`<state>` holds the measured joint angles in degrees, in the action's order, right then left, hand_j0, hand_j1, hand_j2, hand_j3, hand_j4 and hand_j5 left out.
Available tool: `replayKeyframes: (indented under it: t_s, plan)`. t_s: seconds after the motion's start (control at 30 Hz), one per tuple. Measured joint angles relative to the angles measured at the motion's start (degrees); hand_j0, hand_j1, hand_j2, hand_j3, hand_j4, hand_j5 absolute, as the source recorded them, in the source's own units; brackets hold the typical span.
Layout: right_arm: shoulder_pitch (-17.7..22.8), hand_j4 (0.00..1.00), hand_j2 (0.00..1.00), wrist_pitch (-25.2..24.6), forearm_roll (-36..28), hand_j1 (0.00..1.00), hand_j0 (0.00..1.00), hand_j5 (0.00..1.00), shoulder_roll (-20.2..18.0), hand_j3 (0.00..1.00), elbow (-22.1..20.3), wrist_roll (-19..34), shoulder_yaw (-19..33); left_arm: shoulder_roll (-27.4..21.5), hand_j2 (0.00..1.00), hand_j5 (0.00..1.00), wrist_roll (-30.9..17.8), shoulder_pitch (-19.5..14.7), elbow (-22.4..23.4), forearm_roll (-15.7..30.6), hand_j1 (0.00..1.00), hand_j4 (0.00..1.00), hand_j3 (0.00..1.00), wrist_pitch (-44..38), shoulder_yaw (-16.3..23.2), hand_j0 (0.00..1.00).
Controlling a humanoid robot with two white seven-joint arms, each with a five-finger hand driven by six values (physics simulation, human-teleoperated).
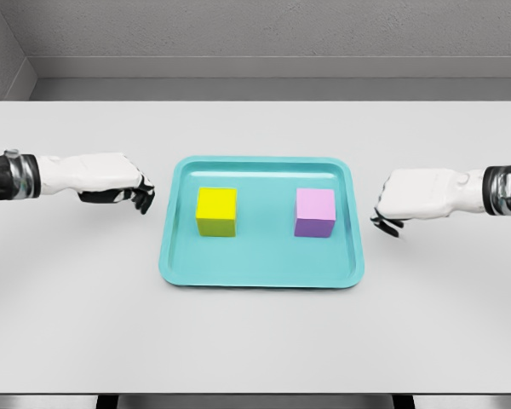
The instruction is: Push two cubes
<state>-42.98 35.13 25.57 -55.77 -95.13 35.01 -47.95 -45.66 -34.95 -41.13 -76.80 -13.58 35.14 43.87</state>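
Note:
A yellow cube (216,211) sits on the left half of a teal tray (261,268), and a pink-purple cube (315,212) sits on its right half, apart from each other. My left hand (136,195) hovers just outside the tray's left rim, fingers curled downward and holding nothing. My right hand (388,216) is just outside the tray's right rim, fingers also curled down with nothing in them. Neither hand touches a cube or the tray.
The tray lies in the middle of a white table (255,341). A grey wall runs behind the table's far edge.

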Motion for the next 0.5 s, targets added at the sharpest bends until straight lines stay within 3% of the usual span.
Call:
replayKeyframes:
  t_s: [0.23, 0.5]
  plan:
    - [-3.5, 0.17, 0.17, 0.0, 2.0, 0.17, 0.17, 0.17, 5.4, 0.17, 5.6, 0.0, -3.0, 2.9, 0.13, 0.13, -0.1, -1.5, 0.1, -0.1, 0.13, 0.13, 0.13, 0.0, 2.3, 0.13]
    - [-4.0, 0.19, 0.19, 0.0, 4.3, 0.19, 0.19, 0.19, 9.4, 0.19, 10.4, 0.0, -5.8, 6.5, 0.14, 0.14, -0.1, -2.6, 0.1, -2.1, 0.14, 0.14, 0.14, 0.0, 3.5, 0.14]
